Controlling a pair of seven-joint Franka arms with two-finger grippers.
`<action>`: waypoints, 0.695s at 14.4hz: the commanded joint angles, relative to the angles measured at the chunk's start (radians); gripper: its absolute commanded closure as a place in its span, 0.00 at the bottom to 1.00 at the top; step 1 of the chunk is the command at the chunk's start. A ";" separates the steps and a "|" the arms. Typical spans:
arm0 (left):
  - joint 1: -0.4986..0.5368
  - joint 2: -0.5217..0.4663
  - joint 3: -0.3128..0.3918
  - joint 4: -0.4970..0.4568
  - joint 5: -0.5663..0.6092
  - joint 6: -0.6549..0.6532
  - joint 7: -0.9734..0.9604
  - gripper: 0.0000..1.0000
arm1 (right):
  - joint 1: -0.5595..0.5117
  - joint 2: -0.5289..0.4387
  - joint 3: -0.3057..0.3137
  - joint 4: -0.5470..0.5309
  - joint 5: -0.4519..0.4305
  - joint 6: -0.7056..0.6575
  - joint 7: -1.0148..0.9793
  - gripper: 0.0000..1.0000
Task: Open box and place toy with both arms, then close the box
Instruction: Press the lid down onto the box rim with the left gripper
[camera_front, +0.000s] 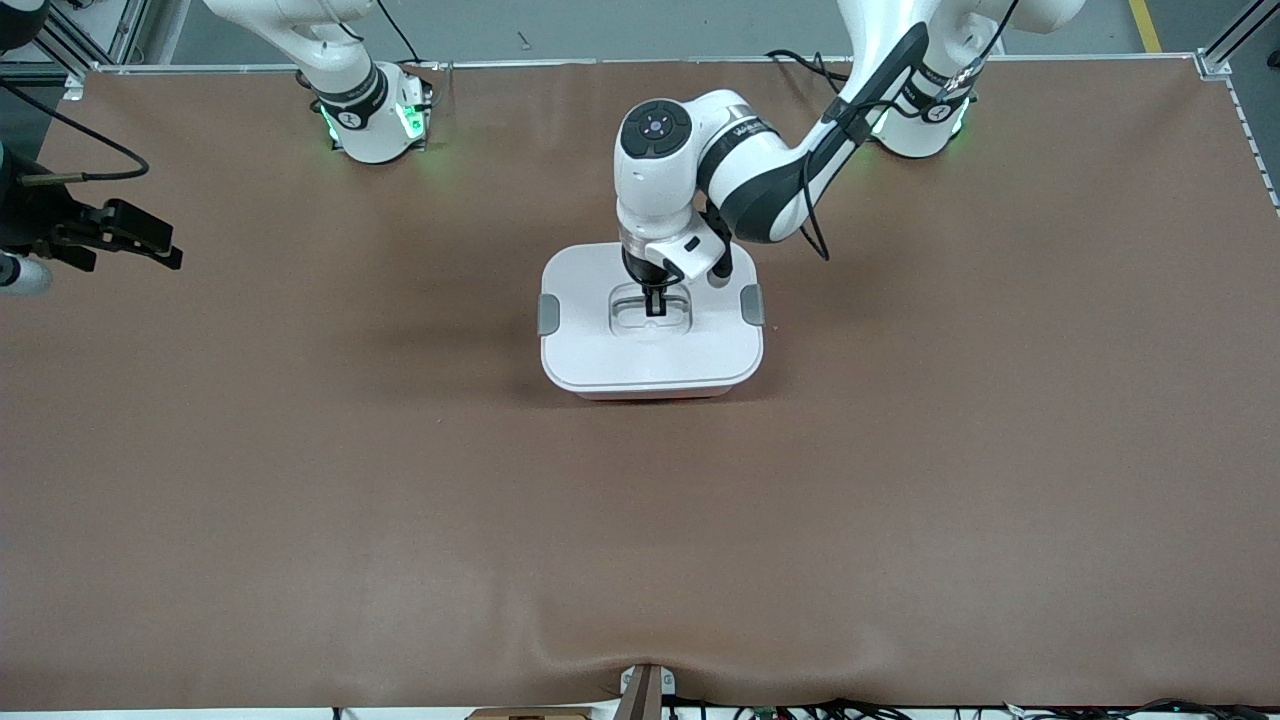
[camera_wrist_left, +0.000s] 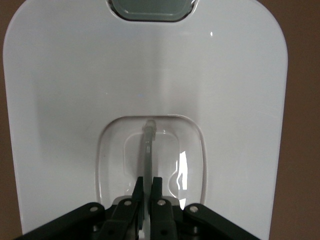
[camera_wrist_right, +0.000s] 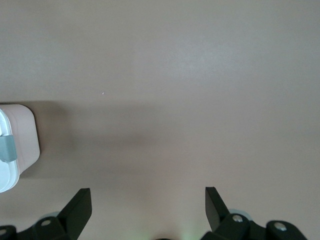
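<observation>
The box (camera_front: 600, 350) sits at the table's middle with its white lid on and a grey clip (camera_front: 549, 314) at each end. My left gripper (camera_front: 655, 305) is down in the lid's recess, shut on the thin grey handle (camera_wrist_left: 149, 145); the left wrist view shows its fingers (camera_wrist_left: 157, 186) pinching it (camera_wrist_left: 148, 182). My right gripper (camera_front: 160, 245) waits over bare table toward the right arm's end, open and empty (camera_wrist_right: 147, 200). A corner of the box (camera_wrist_right: 17, 145) shows in the right wrist view. The toy is out of view.
The brown table cover (camera_front: 900, 480) lies around the box. The arm bases (camera_front: 375, 125) stand along the table's edge farthest from the front camera. A small bracket (camera_front: 645, 690) sits at the edge nearest that camera.
</observation>
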 joint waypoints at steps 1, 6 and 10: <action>0.003 -0.009 0.001 -0.008 0.022 0.006 -0.016 0.34 | -0.001 0.012 -0.002 0.029 0.023 -0.015 0.002 0.00; 0.041 -0.063 0.005 0.064 0.021 -0.126 0.046 0.00 | -0.006 0.011 -0.006 0.029 0.040 -0.019 0.036 0.00; 0.078 -0.113 0.008 0.084 0.013 -0.204 0.112 0.00 | -0.001 0.006 -0.002 0.025 0.044 -0.024 0.124 0.00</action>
